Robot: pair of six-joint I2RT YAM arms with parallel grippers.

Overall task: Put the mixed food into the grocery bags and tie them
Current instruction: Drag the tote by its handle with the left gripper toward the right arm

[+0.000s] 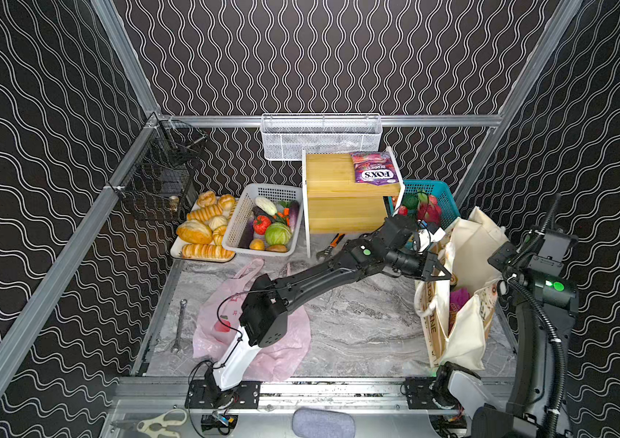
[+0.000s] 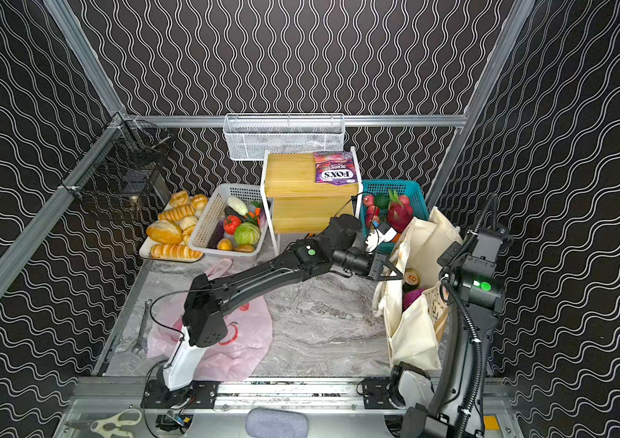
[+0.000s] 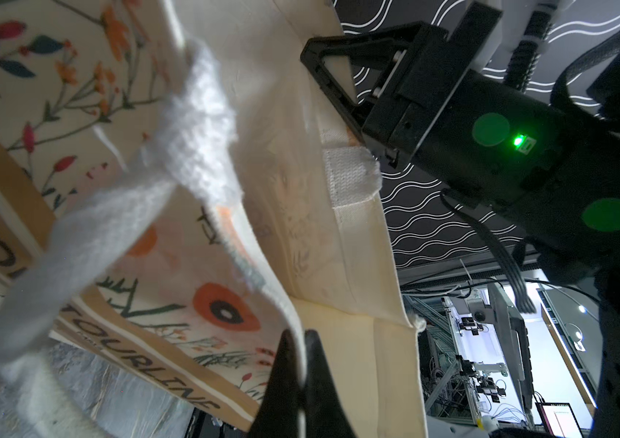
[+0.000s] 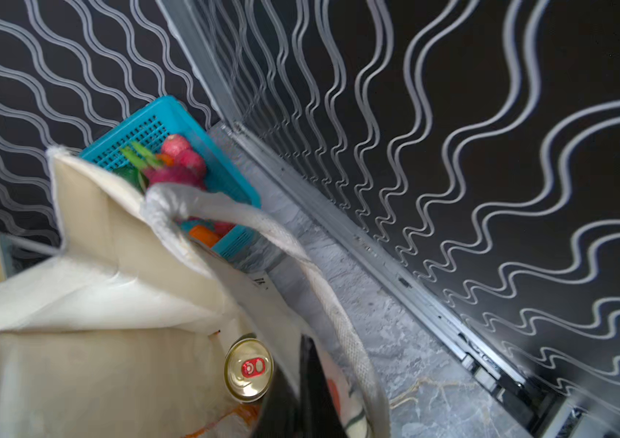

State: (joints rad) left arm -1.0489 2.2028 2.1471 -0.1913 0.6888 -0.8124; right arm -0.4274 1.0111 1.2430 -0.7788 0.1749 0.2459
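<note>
Left pincer [image 3: 302, 364]: pressed together; it pinches the thin white top edge of the cream tote [image 3: 300, 151]; the cloth runs up between its two black fingers [image 3: 281, 379]; in both top views the left arm reaches across the bench [image 1: 357, 322] to the tote's left wall
Right pincer [image 4: 298, 364]: pressed together too; a thin strip of the tote's patterned side cloth sits between its fingers; it holds the right side of the tote's mouth
Cream tote: stands on the right side of the bench, just near of the teal basket [image 1: 437, 189]; its mouth is open between the two pincers; a white handle [image 4: 262, 223] hangs in a loose loop by the right pincer
Can [image 4: 249, 369]: inside the tote, upright; its gold top with a red tab shows
Purple lump [image 2: 412, 297]: inside the tote, just near of the can; too hidden to tell what it is
Purple FOX'S packet [image 1: 376, 172]: lies flat on top of the wooden shelf [image 1: 331, 178] at the far side; well apart from both bags
Pink bag [image 1: 285, 341]: lies flat on the near left of the bench, under the left arm; no pincer touches it
Green cabbage [image 1: 277, 234]: in the white basket [image 1: 238, 227] at the far left; the red vegetable [image 1: 261, 224] sits just beside it
</note>
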